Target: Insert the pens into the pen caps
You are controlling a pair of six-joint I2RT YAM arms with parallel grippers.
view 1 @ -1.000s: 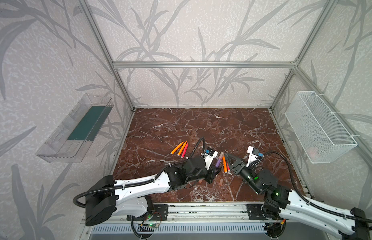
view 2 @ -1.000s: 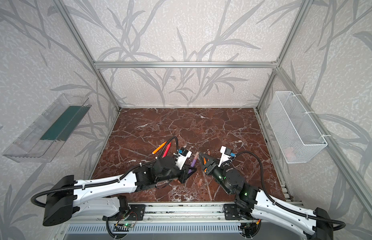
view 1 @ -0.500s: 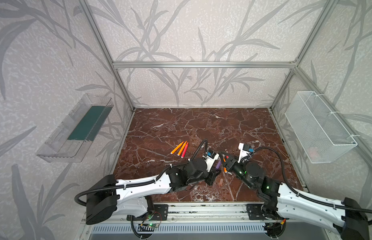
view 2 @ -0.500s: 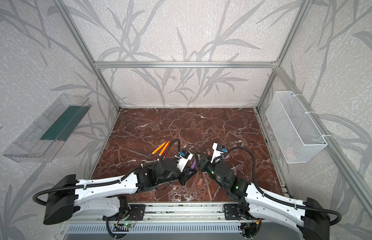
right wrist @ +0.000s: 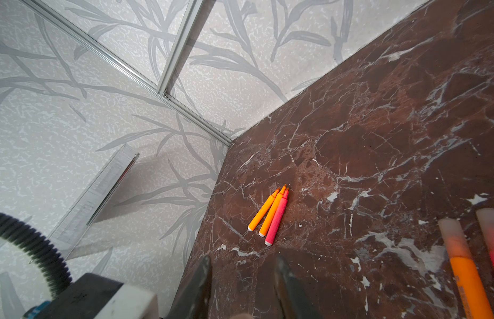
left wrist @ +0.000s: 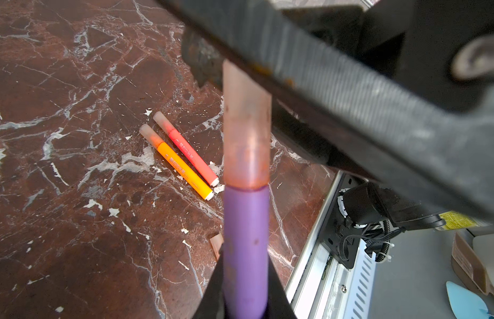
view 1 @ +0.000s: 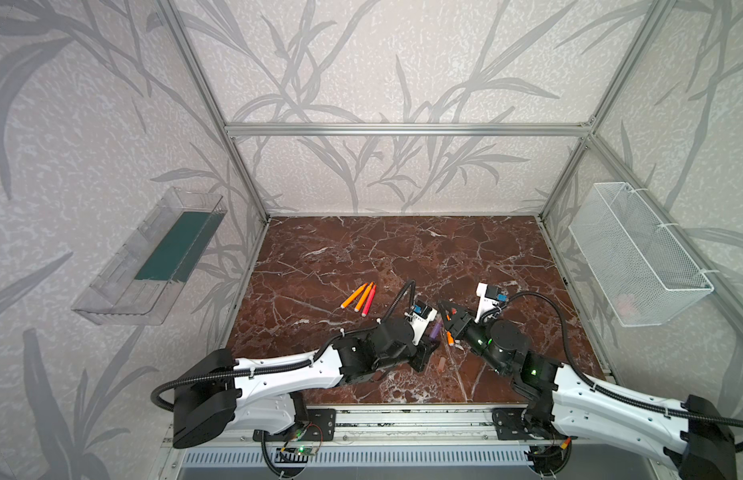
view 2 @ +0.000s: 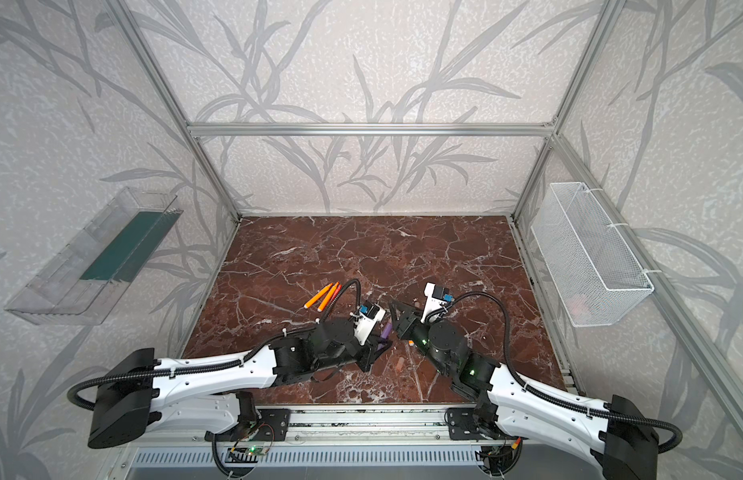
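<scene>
The counter (view 1: pixel 403 249) carries three uncapped pens (view 1: pixel 359 297) side by side and two capped pens (left wrist: pixel 185 157) well apart from them. The left claw (left wrist: pixel 246 301) pinches the purple pen (left wrist: pixel 246 234); the right claw (right wrist: pixel 243 259) straddles the cap (left wrist: pixel 246 132) on its tip, though whether it squeezes I cannot tell.

- Tabletop (view 1: pixel 403 249): red-brown marble, white veins.
- Walls (view 1: pixel 382 62): pale grey, darker leaf print.
- Pen (left wrist: pixel 246 248): purple; its cap (left wrist: pixel 247 124) seems translucent pinkish-tan, though blurred.
- Basket (view 1: pixel 635 257): white mesh.

The far tabletop (view 1: pixel 403 249) lies open (three loose pens (view 1: pixel 362 298) block mid-left)
</scene>
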